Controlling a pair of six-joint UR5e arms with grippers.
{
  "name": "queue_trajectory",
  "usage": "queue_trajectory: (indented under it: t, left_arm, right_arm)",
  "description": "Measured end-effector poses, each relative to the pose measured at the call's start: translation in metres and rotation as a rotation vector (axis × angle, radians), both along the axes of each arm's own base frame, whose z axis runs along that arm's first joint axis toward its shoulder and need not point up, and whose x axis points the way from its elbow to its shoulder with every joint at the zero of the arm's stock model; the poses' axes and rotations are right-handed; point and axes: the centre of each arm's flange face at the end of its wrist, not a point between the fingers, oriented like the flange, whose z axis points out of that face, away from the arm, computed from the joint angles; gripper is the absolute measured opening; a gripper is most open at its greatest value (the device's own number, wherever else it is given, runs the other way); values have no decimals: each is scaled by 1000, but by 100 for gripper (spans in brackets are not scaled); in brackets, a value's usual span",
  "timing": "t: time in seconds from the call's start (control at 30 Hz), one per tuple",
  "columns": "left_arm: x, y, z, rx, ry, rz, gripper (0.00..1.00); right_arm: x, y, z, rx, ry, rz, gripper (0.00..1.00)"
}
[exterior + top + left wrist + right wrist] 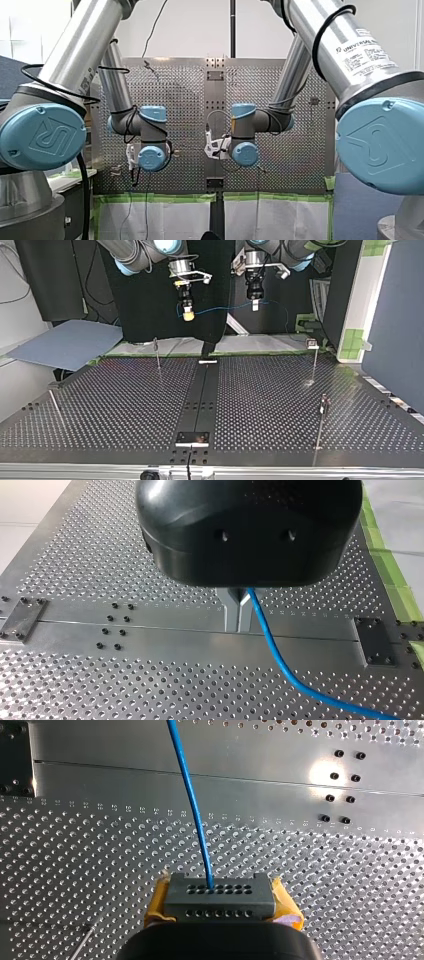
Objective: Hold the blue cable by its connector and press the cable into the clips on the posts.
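The perforated table (100, 405) is split by a middle rail (205, 390). In the top view a near post (320, 425) stands right of that rail, with a far post (157, 354) on its left and another far post (314, 360) on its right. Beyond the rail's far end and high above it, the blue cable (220, 309) sags between my right gripper (188, 315), its yellow pads clamped on the cable's end, and my left gripper (255, 304), pinched onto the cable.

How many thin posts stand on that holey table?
4 posts in the top view: back left, back right, front left, front right. More may be hidden.
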Motion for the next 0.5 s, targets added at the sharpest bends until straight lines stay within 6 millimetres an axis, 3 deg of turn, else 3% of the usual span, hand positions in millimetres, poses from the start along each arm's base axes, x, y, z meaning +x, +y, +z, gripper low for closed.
queue_trajectory:
  t: [0.33,0.5]
  left_arm:
    - [0,0,0,0,1,-1,0]
    - [0,0,0,1,1,-1,0]
  right_arm:
    - [1,1,-2,2,8,3,0]
    - [0,6,-19,33,52,7,0]
